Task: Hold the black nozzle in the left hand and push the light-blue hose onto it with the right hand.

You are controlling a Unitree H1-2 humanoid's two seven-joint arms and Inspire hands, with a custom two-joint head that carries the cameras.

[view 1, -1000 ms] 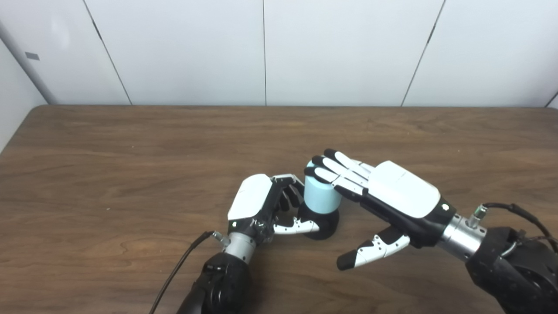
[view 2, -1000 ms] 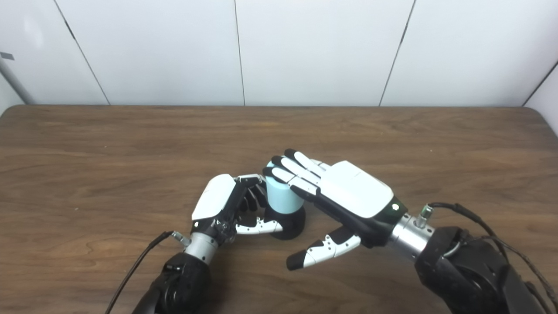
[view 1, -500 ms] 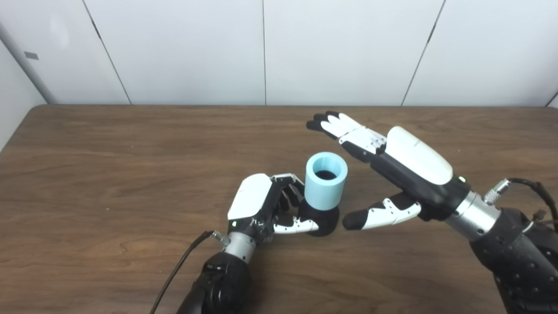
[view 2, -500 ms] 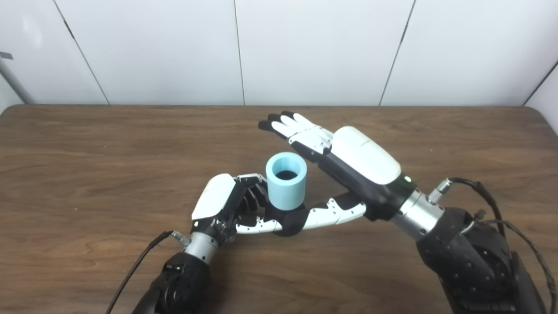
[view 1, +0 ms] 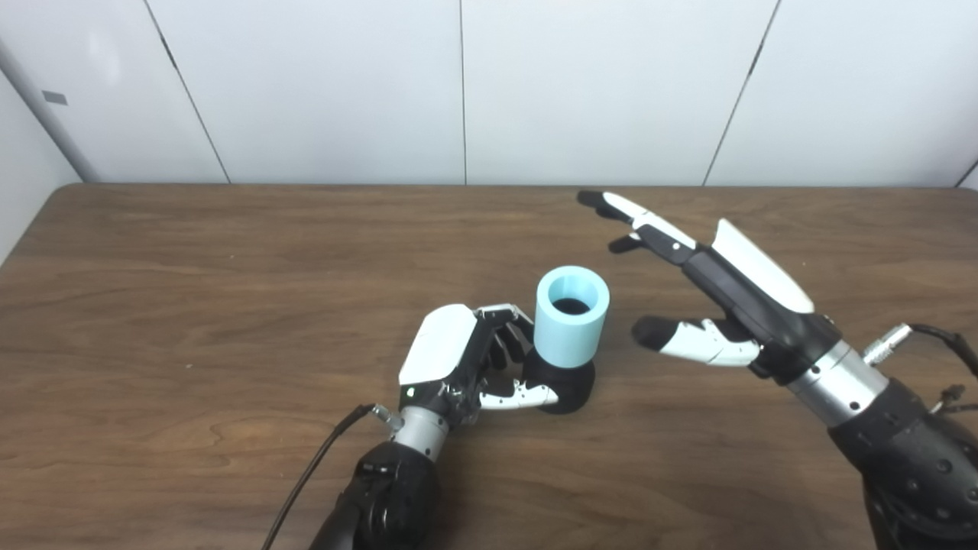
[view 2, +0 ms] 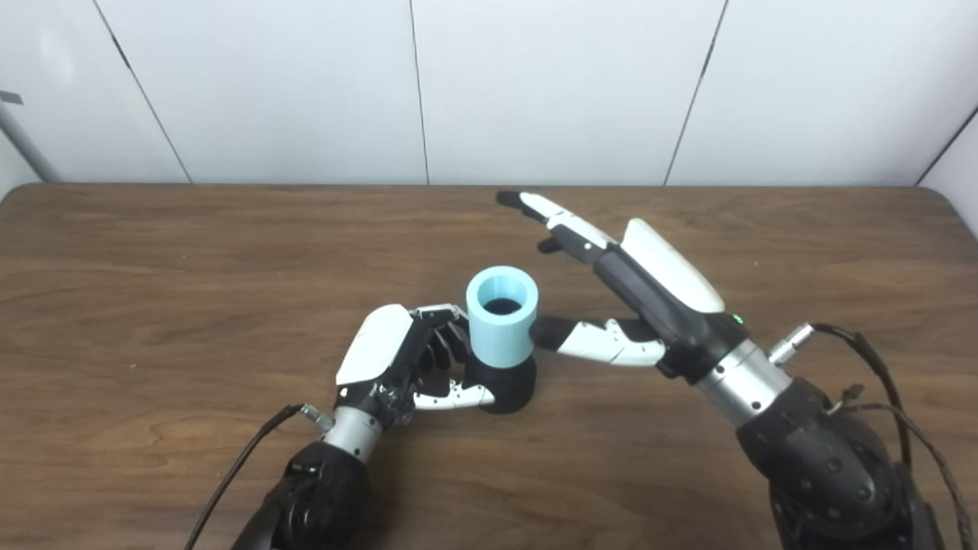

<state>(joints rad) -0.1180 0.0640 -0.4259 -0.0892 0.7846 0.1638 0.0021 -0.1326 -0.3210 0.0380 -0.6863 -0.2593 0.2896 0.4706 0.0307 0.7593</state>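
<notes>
On the brown wood-grain tabletop (view 1: 191,267), the left hand (view 1: 458,359) has its fingers and thumb curled around the black rounded nozzle (view 1: 564,386), which stands on the tabletop at that hand's fingertip side. The short light-blue cylindrical hose (view 1: 571,317) sits upright on top of the nozzle, its open mouth facing up and a dark interior showing inside. The left hand's upper fingers (view 1: 510,328) lie just beside the hose's lower wall; whether they touch it cannot be told.

The right hand (view 1: 722,294) holds nothing: its fingers are stretched out and apart from the thumb, raised above the tabletop. The hose lies off that hand's thumb side, apart from it in the left eye view, with the thumb tip pointing toward the hose's wall. The outstretched fingers (view 2: 561,221) reach past and beyond the hose.
</notes>
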